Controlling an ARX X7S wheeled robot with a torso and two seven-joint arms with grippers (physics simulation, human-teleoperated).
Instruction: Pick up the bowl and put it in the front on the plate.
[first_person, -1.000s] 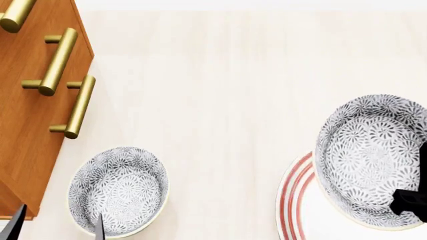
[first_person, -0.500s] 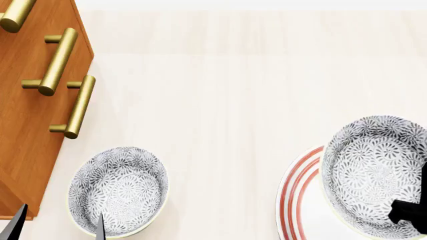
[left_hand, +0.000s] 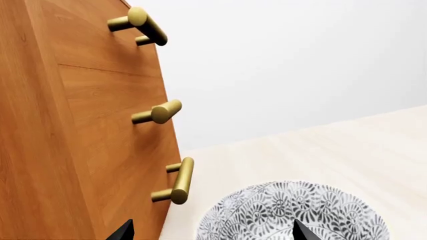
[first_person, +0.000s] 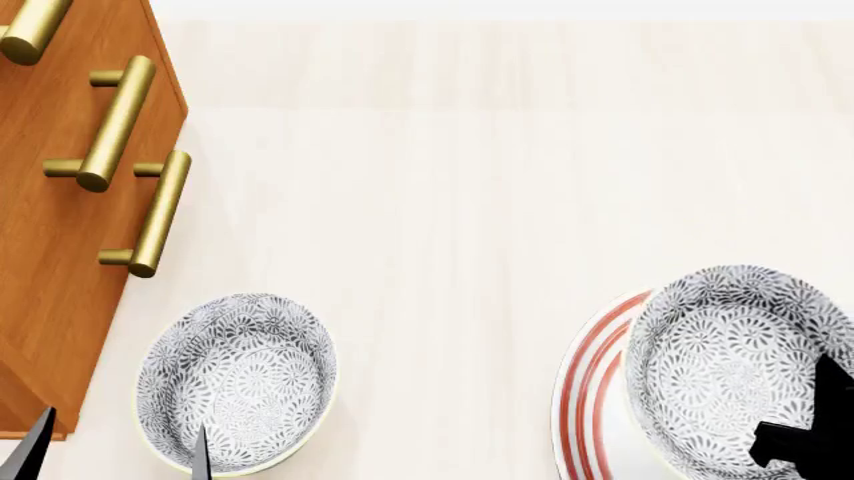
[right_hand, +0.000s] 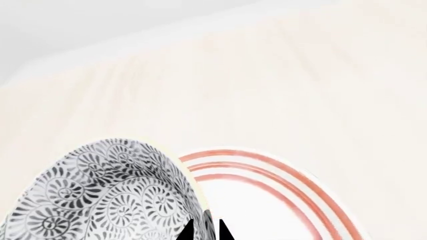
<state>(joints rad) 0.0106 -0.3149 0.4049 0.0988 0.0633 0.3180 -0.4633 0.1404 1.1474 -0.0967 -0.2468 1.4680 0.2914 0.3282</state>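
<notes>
The bowl, white with a dense grey floral pattern, is over the red-ringed plate at the head view's right edge. I cannot tell whether it touches the plate. My right gripper is shut on its near rim. The right wrist view shows the two black tips pinching the bowl's wall, with the plate just beyond. My left gripper stands open at the lower left, one tip over a look-alike bowl, the other beside the cabinet. In the left wrist view only the left part of that bowl lies between the tips of the open left gripper.
A brown wooden cabinet with brass bar handles stands at the left, close to the left bowl and left gripper; the left wrist view shows the cabinet too. The pale wooden tabletop stretches between the two bowls and back to the far edge.
The bowl in my right gripper has moved toward the near edge and come down over the plate, covering more of it. The left gripper and left bowl have not moved.
</notes>
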